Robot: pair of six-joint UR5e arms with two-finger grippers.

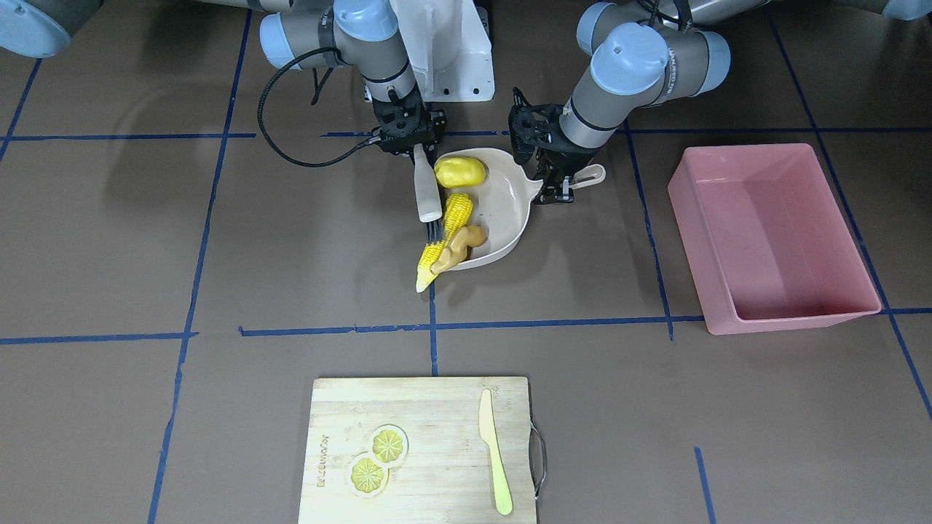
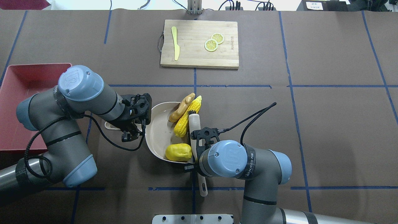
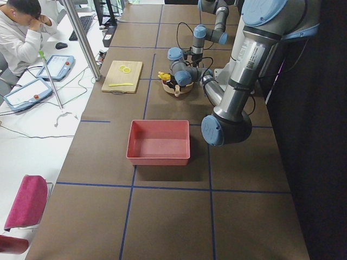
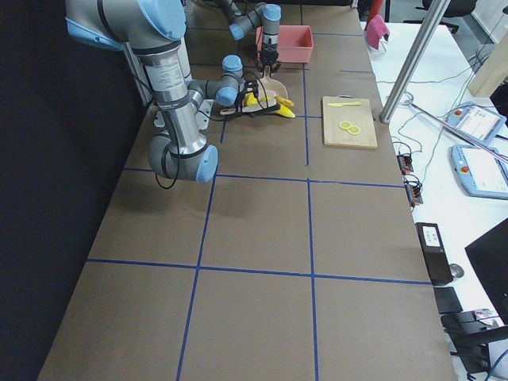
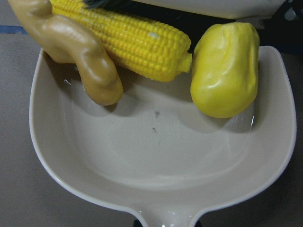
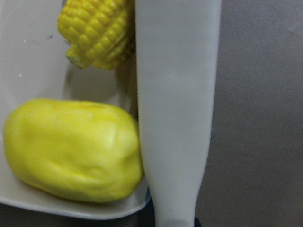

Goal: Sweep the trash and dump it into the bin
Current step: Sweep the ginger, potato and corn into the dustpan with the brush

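Trash, pan and bin at one moment. The left gripper (image 1: pixel 556 188) is clamping its jaws on the handle of the dustpan (image 1: pixel 510 218), and the right gripper (image 1: pixel 413 144) is clamping its jaws on the pale handle of the brush (image 1: pixel 427 191). All the trash is lying between the two grippers, in or on the pan. The corn (image 1: pixel 445 234) is lying just ahead of the right jaws, with the dark bristles pressing against its side. Its long axis is running away from the robot, its blunt end is sitting in the pan, and its pale tapered tip is pointing outward past the pan's open lip and over the table. The ginger (image 1: pixel 461 244) is lying touching the corn on the side toward the left jaws, nearly parallel to it, with its outer end also crossing the lip. The potato (image 1: pixel 460 172) is lying in the pan close to the right jaws, touching the brush handle, with its long axis running crosswise to the corn. The bin (image 1: pixel 794 323) is standing well apart from the left jaws, on the side away from the right gripper. A blue joint cap (image 2: pixel 228 157) is showing an embossed UR mark. Writing is running along one edge of the board (image 1: pixel 437 429), but is too small to read.
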